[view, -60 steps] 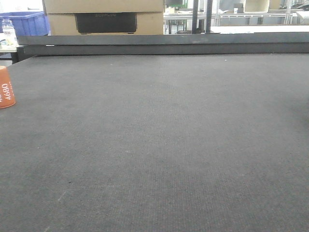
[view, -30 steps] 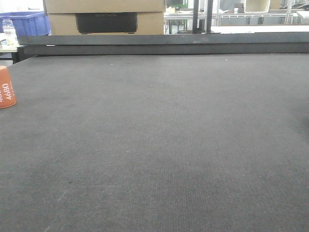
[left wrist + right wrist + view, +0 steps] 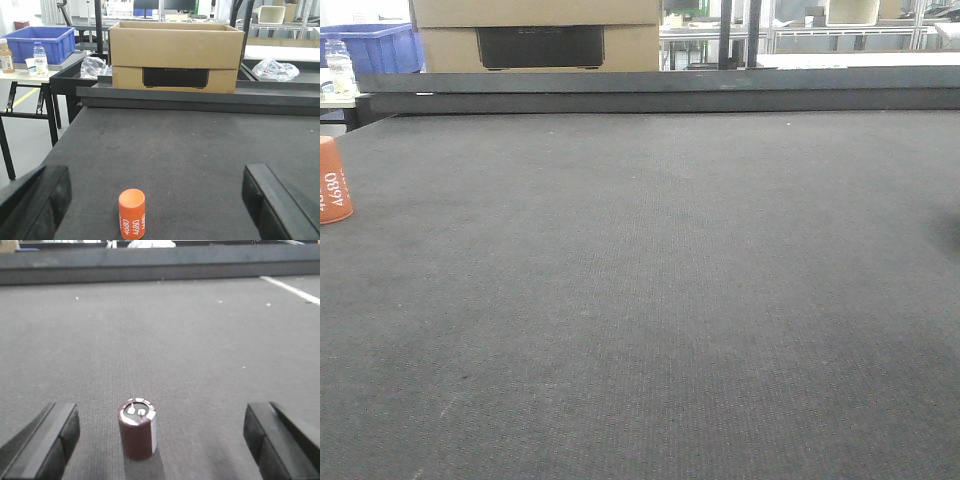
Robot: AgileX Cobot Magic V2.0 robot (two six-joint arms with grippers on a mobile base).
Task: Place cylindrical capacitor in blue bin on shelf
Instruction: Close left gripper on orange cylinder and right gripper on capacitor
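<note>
As nothing is held, progress: none
cylindrical capacitor (image 3: 132,214): 6 o'clock, untouched
left gripper (image 3: 156,172): wide
right gripper (image 3: 161,410): wide
remaining: grasp, binning

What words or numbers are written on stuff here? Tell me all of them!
"4680", white, twice up the side of the orange cylinder.
Lettering on the black panel of the cardboard box: too faint to read.
Label on the bottle: too small to read.
Dark can with silver top: no text shows.
</note>
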